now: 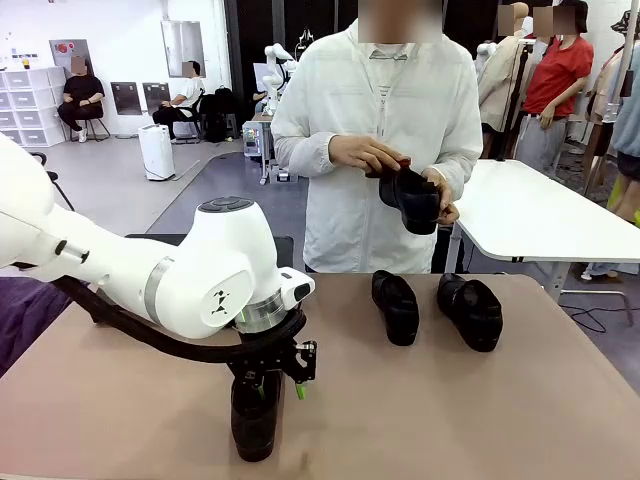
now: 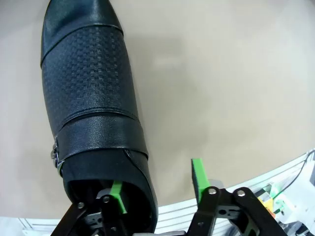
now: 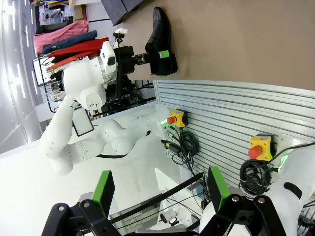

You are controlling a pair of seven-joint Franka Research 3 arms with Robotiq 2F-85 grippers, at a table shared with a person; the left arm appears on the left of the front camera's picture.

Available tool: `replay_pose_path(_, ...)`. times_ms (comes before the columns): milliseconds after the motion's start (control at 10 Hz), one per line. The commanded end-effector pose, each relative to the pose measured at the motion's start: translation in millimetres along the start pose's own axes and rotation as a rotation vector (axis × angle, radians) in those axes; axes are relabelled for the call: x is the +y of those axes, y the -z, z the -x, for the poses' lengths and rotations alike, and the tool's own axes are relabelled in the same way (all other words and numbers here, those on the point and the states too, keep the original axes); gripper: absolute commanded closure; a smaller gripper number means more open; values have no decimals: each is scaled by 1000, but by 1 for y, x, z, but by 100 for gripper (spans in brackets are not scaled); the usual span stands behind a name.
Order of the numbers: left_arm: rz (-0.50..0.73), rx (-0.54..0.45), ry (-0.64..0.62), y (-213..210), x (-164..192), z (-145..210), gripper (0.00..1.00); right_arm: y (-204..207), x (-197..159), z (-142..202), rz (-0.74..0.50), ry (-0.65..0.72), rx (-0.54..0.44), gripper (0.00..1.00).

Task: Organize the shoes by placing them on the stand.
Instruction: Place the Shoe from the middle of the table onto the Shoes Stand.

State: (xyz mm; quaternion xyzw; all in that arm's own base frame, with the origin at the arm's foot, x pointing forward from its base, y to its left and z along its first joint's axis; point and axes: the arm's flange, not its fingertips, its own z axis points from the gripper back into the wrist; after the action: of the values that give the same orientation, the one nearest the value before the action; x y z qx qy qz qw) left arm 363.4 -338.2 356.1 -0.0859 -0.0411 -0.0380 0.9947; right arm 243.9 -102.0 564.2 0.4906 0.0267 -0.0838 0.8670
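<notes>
With the left gripper [image 2: 157, 183] spread, one finger inside the heel opening, the shoe [image 2: 93, 98] at the table's [image 2: 236, 73] near edge looks stiff but glossy and slippery, so pinching that firm wall seems best.

- We find the left arm [image 1: 200, 275] stretching over the table's [image 1: 90, 410] near-left part, with the left gripper [image 2: 157, 179] low on the near shoe [image 1: 255, 425].
- Two far shoes [image 1: 396, 305] [image 1: 470, 312] lie right of centre with a narrow gap between them.
- The person's hands [image 1: 365, 152] hold the raised shoe [image 1: 412, 198] above the far edge.
- We see bare tabletop at near right.
</notes>
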Motion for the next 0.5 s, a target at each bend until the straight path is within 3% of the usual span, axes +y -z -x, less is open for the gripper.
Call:
replay_pose_path(0, -52, -9, -34, -1, -4, -2, 100, -3, -2, 2, 7, -18, 8, 0)
replay_pose_path(400, -96, 2, -55, -2, -4, 0, 100, -3, -2, 2, 7, -18, 8, 0)
